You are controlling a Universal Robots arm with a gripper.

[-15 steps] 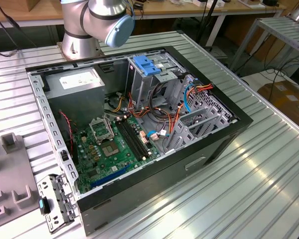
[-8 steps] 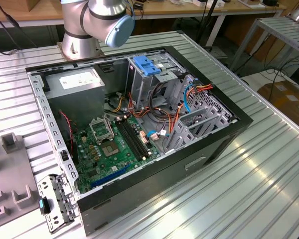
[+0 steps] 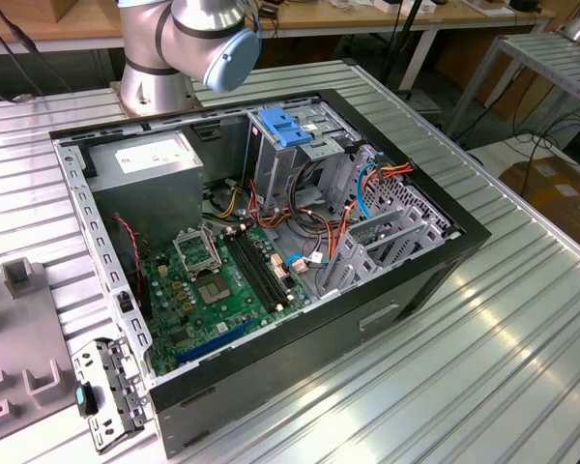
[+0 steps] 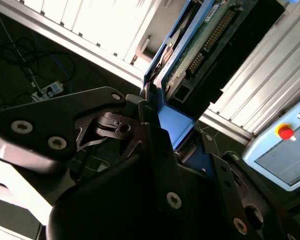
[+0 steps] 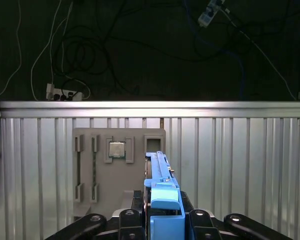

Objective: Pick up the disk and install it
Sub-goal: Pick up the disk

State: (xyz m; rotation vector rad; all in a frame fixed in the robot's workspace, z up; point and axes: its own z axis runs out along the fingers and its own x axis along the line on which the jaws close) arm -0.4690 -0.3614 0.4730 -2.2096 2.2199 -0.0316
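Over the ribbed metal table (image 5: 230, 150), the jaws are closed on the disk (image 5: 162, 195), held edge-on between them by its blue rails (image 4: 175, 122). It probably handles stiff, weighty and knock-sensitive.

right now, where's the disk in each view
first wrist view: the disk edge-on in the end effector, before the grey fixture plate.
second wrist view: the disk, circuit side showing, sticking out of the end effector.
exterior view: open computer case on the ribbed table.
shared landmark: the ribbed table.
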